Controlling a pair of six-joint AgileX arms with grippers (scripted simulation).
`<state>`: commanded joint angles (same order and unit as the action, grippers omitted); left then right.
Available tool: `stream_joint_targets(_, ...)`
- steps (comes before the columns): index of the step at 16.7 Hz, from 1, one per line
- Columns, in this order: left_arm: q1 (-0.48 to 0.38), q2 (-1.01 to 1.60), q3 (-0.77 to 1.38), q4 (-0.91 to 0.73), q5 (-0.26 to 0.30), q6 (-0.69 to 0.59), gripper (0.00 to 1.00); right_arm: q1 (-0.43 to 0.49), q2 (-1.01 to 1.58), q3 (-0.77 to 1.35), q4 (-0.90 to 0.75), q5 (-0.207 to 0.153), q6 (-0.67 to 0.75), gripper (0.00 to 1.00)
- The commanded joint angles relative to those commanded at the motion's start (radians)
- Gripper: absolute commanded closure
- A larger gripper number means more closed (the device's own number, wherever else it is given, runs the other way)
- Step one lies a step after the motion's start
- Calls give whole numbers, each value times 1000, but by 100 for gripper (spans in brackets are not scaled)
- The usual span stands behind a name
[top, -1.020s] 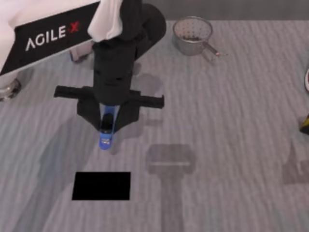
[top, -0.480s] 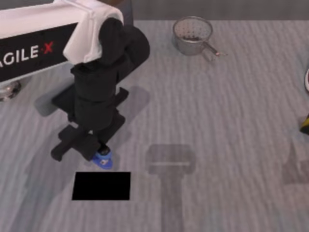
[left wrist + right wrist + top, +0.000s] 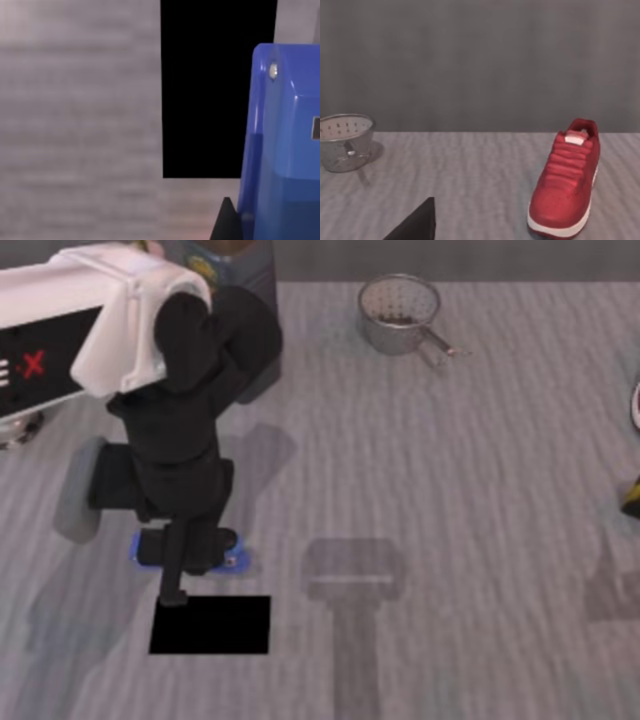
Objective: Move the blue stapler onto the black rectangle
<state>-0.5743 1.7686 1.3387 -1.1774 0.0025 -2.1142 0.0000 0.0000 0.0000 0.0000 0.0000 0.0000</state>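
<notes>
The blue stapler (image 3: 238, 559) hangs crosswise in my left gripper (image 3: 188, 548), which is shut on it just behind the far edge of the black rectangle (image 3: 210, 625). The black wrist and fingers cover most of the stapler from above, so only its blue ends show. In the left wrist view the stapler (image 3: 285, 150) fills one side, one dark fingertip (image 3: 227, 227) presses against it, and the black rectangle (image 3: 217, 90) lies beyond. My right arm stays parked off the right side; only one fingertip (image 3: 420, 225) of its gripper shows.
A metal strainer (image 3: 400, 312) stands at the back centre. A dark container (image 3: 225, 265) is behind the left arm. A red shoe (image 3: 567, 180) sits on the table in the right wrist view. Grey T-shaped shadows (image 3: 355, 580) lie right of the rectangle.
The left arm has swung left and toward the front. The stapler came with it, turned from lengthwise to crosswise, and now sits close to the rectangle's far edge.
</notes>
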Motion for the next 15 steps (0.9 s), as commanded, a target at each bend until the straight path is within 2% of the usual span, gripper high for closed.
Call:
stream_joint_targets(2, 2, -13, -10, 15, 7, -36, 100, 0, 0, 0, 0, 0, 0, 0)
stream_joint_targets(9, -2, -6, -19, 29, 6, -36, 100, 0, 0, 0, 0, 0, 0, 0)
stream_joint_targets(15, 8, 70, -178, 273, 7, -33, 100, 0, 0, 0, 0, 0, 0, 0)
